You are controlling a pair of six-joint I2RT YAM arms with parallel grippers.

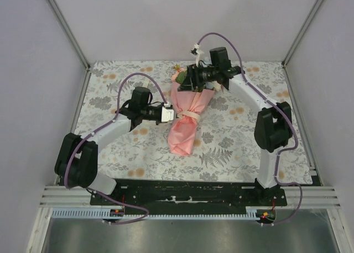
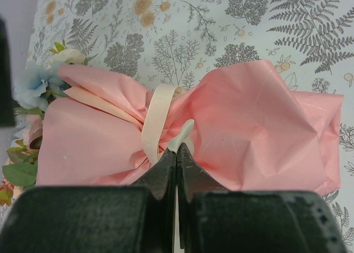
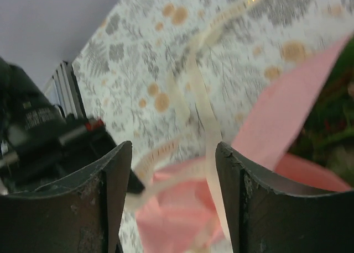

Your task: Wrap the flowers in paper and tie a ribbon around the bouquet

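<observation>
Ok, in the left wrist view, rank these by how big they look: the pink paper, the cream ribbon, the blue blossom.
1. The paper, by far the largest.
2-3. The ribbon and the blue blossom look about alike, so I won't rank them.

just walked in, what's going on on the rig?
The flowers are wrapped in pink paper, and the bouquet lies on the floral tablecloth with the cream ribbon around its waist. The left gripper is shut on a ribbon end at that waist. The right gripper, up by the blooms, is open, with a loose ribbon strand passing between its fingers.
</observation>
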